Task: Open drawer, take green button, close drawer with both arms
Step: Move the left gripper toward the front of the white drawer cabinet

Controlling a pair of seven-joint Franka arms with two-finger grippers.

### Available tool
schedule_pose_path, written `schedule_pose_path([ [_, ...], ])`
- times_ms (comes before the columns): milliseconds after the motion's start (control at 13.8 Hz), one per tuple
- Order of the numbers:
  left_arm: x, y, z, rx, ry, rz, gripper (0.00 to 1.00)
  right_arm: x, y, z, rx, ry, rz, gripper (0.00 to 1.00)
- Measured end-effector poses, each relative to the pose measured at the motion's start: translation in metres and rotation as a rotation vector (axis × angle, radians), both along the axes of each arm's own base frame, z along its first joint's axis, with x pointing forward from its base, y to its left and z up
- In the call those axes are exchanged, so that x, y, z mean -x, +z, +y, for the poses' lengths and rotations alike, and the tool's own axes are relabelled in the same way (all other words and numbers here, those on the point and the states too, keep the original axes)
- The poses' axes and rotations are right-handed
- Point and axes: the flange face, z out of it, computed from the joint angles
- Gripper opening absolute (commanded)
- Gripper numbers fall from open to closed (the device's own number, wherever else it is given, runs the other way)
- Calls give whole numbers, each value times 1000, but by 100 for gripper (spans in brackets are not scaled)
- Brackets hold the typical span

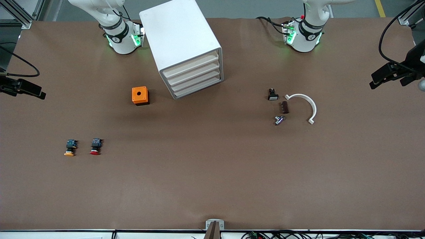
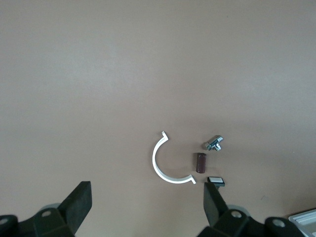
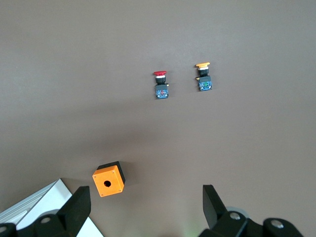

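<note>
Nearest the camera lie the yellow-capped button (image 1: 69, 148) and the red-capped button (image 1: 95, 146), side by side. No green button shows; I'd guess it sits inside the drawer cabinet (image 1: 186, 49), all drawers shut. The left gripper (image 2: 147, 203) hangs over the white clip (image 2: 165, 165), the right gripper (image 3: 146, 207) near the orange box (image 3: 108, 179), both with jaws apart, waiting.

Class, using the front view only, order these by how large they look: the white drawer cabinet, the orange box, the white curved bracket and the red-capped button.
1. white drawer cabinet
2. white curved bracket
3. orange box
4. red-capped button

The bracket spans more but is thin, so ranks 2 and 3 are unsure.
</note>
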Motion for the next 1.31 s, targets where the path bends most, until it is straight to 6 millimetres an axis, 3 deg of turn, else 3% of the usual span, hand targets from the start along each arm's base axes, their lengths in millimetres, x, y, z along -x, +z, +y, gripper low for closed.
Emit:
schedule_pose_path([
  [364, -3, -3, 0, 0, 0, 6, 100, 0, 0, 0, 0, 0, 0, 100],
  [582, -12, -18, -5, 0, -8, 33, 100, 0, 0, 0, 0, 0, 0, 100],
  [945, -41, -88, -22, -7, 142, 159, 100, 0, 0, 0, 0, 0, 0, 100],
  [1309, -57, -168, -53, -45, 528, 330, 100, -1, 0, 0, 0, 0, 0, 100],
])
